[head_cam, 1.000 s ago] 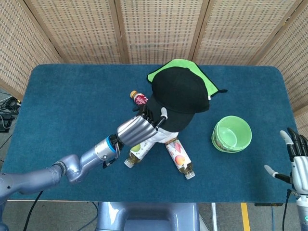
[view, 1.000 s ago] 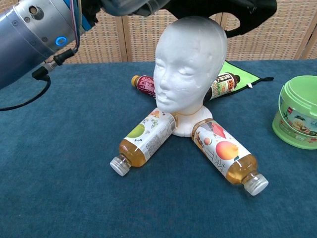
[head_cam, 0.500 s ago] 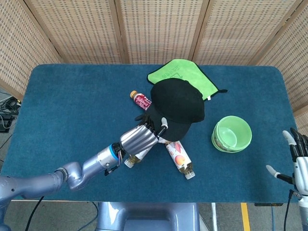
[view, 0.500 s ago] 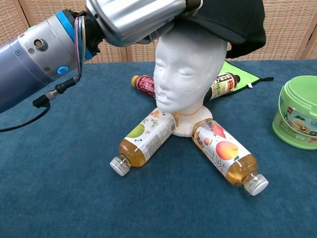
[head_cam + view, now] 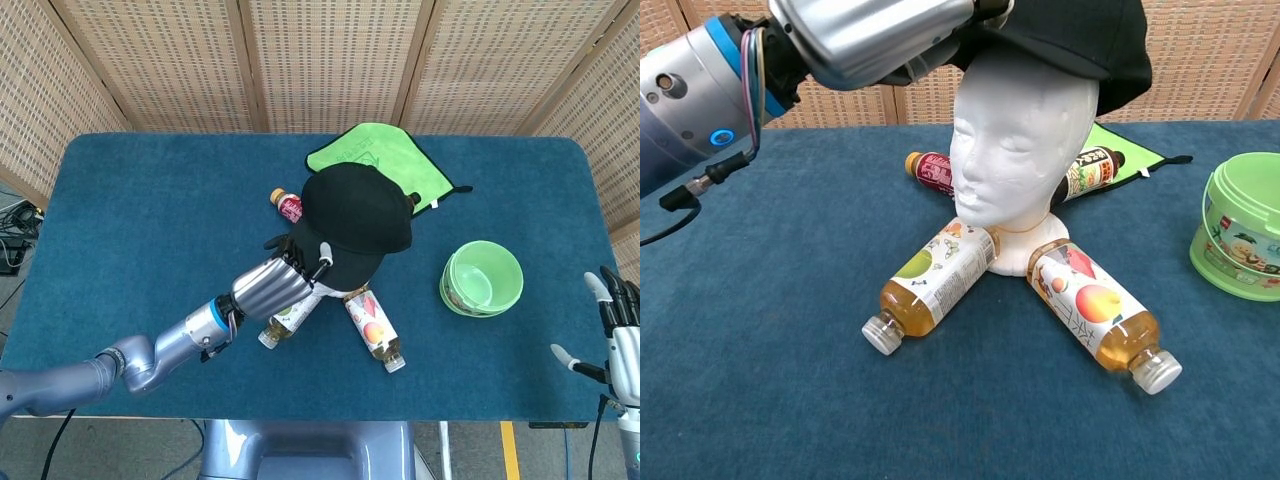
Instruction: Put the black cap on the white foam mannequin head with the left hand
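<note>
The black cap (image 5: 354, 210) (image 5: 1070, 35) lies over the top of the white foam mannequin head (image 5: 1020, 140), its back draping down past the head's far side. My left hand (image 5: 278, 285) (image 5: 875, 35) grips the cap's brim in front of the forehead. From above, the cap hides nearly all of the foam head. My right hand (image 5: 618, 335) hovers at the table's near right edge, fingers apart, holding nothing.
Two juice bottles (image 5: 930, 285) (image 5: 1100, 320) lie at the head's base, and two darker bottles (image 5: 932, 170) (image 5: 1095, 165) lie behind it. A green cloth (image 5: 385, 150) lies at the back. A green tub (image 5: 483, 278) stands to the right.
The left hand drew the cap back toward the front left and lowered it, so the cap now sits on the foam head rather than above and behind it.
</note>
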`<state>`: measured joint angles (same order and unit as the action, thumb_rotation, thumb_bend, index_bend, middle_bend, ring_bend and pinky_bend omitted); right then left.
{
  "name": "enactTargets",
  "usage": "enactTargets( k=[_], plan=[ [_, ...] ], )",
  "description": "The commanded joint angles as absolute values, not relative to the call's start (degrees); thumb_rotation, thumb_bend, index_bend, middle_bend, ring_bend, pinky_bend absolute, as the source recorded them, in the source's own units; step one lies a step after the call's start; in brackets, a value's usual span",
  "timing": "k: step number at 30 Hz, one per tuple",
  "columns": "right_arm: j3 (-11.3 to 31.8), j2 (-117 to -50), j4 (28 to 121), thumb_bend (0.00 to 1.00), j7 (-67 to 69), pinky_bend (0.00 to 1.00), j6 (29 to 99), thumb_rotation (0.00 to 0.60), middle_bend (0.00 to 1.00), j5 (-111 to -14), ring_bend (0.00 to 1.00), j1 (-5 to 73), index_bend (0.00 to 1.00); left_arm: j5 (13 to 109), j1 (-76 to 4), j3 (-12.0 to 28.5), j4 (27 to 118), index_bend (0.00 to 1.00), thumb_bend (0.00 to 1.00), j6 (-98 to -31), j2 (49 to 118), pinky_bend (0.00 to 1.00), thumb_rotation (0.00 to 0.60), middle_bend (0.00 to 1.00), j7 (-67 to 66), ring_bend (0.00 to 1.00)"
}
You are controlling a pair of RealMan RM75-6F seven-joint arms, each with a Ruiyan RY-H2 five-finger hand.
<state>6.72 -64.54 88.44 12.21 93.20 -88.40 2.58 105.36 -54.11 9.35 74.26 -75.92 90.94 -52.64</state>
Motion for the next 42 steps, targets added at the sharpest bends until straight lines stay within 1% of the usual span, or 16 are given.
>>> enactTargets(
  k=[1, 9, 14, 17, 25, 36, 39, 42],
  plan=[
    [6.68, -64.57, 88.51, 0.06, 12.0, 0.0, 93.34, 0.6, 0.0, -88.61, 0.0, 2.57, 0.05, 106.04, -53.89, 8.8, 73.98, 0.89, 0.6, -76.07, 90.49, 0.72, 0.6, 0.91, -51.82, 0.87],
    [6.66, -64.75, 88.43, 0.06, 11.69, 0.0, 93.25, 0.6, 0.0, -88.62, 0.0, 2.59, 0.05, 107.5, -53.79, 8.02, 73.24, 0.88, 0.56, -76.13, 90.01, 0.72, 0.6, 0.91, -50.17, 0.87],
    [6.68, -64.78, 88.27, 0.06, 11.83, 0.0, 93.12, 0.6, 0.0, -88.53, 0.0, 2.62, 0.05, 108.14, -53.32, 7.41, 72.53, 0.87, 0.46, -76.31, 89.68, 0.72, 0.6, 0.91, -49.56, 0.87],
    [6.66, -64.82, 88.3, 0.06, 11.73, 0.0, 93.23, 0.6, 0.0, -88.66, 0.0, 2.6, 0.05, 108.46, -53.48, 7.41, 72.04, 0.87, 0.43, -76.07, 89.54, 0.71, 0.6, 0.91, -49.15, 0.87],
    [6.7, -64.88, 88.29, 0.06, 11.58, 0.0, 93.32, 0.6, 0.0, -88.61, 0.0, 2.55, 0.05, 110.4, -54.85, 7.66, 71.02, 0.88, 0.39, -75.96, 89.17, 0.69, 0.6, 0.91, -48.1, 0.86],
    [7.01, -64.87, 88.06, 0.06, 12.14, 0.0, 93.76, 0.6, 0.0, -88.47, 0.0, 2.43, 0.05, 111.34, -56.95, 9.03, 71.01, 0.89, 0.39, -74.8, 87.73, 0.67, 0.6, 0.9, -47.51, 0.85],
    [7.09, -64.86, 87.96, 0.06, 12.37, 0.0, 94.04, 0.6, 0.0, -88.53, 0.0, 2.35, 0.05, 111.8, -56.78, 8.59, 71.37, 0.89, 0.43, -74.96, 87.82, 0.67, 0.6, 0.9, -47.71, 0.85],
    [7.06, -64.86, 87.95, 0.06, 12.44, 0.0, 94.05, 0.6, 0.0, -88.6, 0.0, 2.34, 0.05, 110.69, -55.93, 8.24, 72.11, 0.89, 0.5, -74.13, 87.89, 0.69, 0.6, 0.9, -48.42, 0.85]
  ],
)
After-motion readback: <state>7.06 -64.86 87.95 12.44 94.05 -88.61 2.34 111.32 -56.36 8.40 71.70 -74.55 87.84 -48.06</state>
